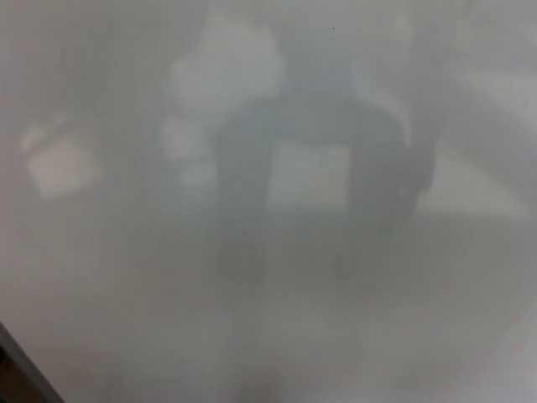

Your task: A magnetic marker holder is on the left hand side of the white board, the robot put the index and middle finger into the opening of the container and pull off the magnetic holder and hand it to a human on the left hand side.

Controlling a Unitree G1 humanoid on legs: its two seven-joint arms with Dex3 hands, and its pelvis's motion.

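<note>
1. You are looking straight at the whiteboard (277,336), whose pale grey surface fills nearly the whole head view.
2. Its finish is smooth and glossy; it carries only a soft, blurred reflection of the room.
3. In that reflection you can make out a dark arched shape (323,159) near the middle, too hazy to identify.
4. Paler patches sit around it: a whitish blob (226,67) above left, a small warm-toned patch (59,164) at far left, and a light band (470,189) at right.
5. At the bottom left corner a dark slanted edge (21,374) cuts across the board; you cannot tell what it belongs to.
6. The magnetic marker holder does not show clearly in your view.
7. Neither robot hand shows, so you cannot tell whether the fingers are spread, pressed together or pinching anything.
</note>
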